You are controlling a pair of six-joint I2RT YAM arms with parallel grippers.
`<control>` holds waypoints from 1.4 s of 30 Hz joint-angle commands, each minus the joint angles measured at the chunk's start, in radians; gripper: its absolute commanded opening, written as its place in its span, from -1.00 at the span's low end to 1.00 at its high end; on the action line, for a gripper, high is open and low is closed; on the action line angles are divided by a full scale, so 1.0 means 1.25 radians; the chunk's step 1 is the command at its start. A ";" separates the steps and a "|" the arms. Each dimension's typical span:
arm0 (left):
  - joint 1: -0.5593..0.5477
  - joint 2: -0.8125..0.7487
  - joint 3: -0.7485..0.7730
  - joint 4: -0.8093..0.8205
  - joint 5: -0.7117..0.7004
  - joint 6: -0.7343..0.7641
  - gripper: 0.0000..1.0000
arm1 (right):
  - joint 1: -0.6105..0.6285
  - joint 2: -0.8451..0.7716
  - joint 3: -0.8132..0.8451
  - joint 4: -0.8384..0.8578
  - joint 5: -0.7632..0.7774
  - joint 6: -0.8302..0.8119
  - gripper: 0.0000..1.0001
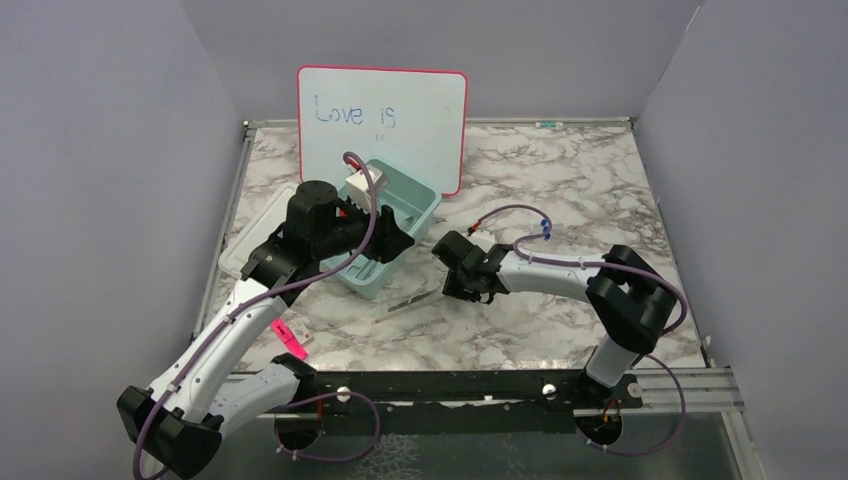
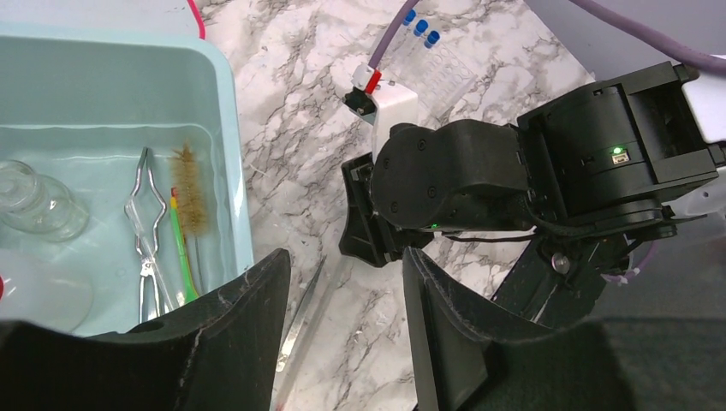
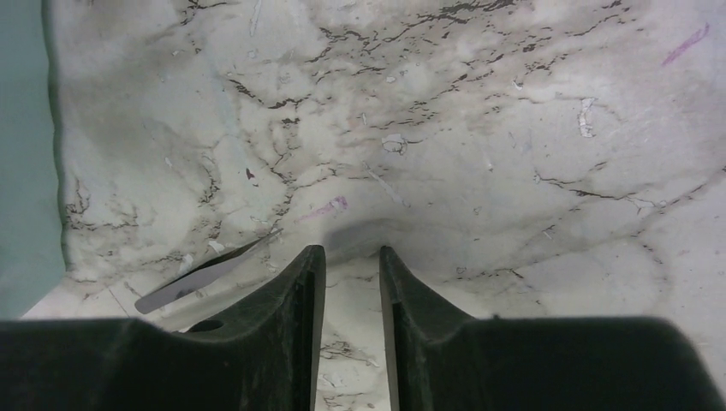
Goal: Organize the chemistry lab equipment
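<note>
left claw (image 2: 342, 265): half open, empty, above tweezers (image 2: 301, 312) beside bin (image 2: 235, 171) | right claw (image 3: 351, 253): narrow gap, empty, over surface (image 3: 445, 128) | bin: tongs (image 2: 147, 223), brush (image 2: 190, 193), flask (image 2: 34, 201)

A robot test bench: marbled tabletop (image 1: 560, 200) enclosed by plain grey walls (image 1: 100, 150).

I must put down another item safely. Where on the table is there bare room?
Bare table lies at the back right, between the whiteboard and the right edge, and at front centre, between the tweezers and the black rail. It is crowded around the teal bin, where the left gripper and right gripper meet.
</note>
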 commanded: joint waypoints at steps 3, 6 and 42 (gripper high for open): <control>-0.004 -0.025 -0.020 0.013 0.019 0.006 0.09 | 0.004 0.035 0.014 -0.070 0.073 -0.004 -0.48; -0.004 -0.027 -0.026 0.014 0.021 0.006 0.09 | 0.002 0.031 0.013 -0.086 0.102 -0.011 -0.55; -0.006 0.011 -0.122 0.079 -0.032 -0.142 0.11 | -0.005 -0.009 0.004 -0.094 0.130 -0.045 -0.99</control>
